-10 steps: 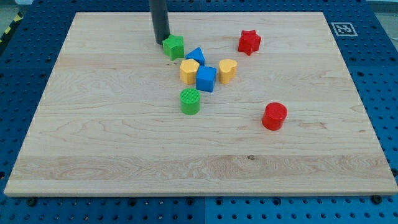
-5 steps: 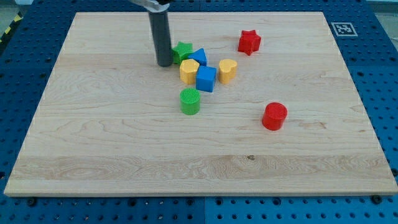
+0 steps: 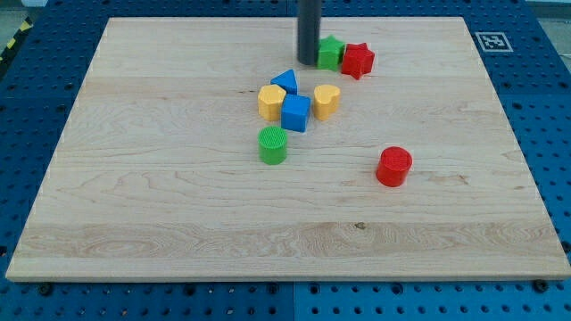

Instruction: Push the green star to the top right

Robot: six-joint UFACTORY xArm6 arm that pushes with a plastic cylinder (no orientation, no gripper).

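Camera view shows a pale wooden board [image 3: 178,214] lying on a blue perforated table [image 3: 27,107], with a dark rod coming down from the view's top. The arm carries no gripper, so there is nothing to open or close; the rod's lower end, my tip [image 3: 308,62], rests on the board against the left side of the green star [image 3: 331,53]. The green star sits near the board's top edge, a little right of centre, and its right side touches the red star [image 3: 358,60]. Below and to the left lies a tight cluster: a blue triangular block [image 3: 284,82], a yellow hexagonal block [image 3: 272,102], a blue cube [image 3: 295,112] and a yellow heart-shaped block [image 3: 326,101], each touching or just beside its neighbour. A green cylinder [image 3: 273,144] stands just below that cluster, and a red cylinder [image 3: 393,166] sits well apart toward the view's right. A black-and-white marker tag [image 3: 491,41] is fixed off the board's top right corner.
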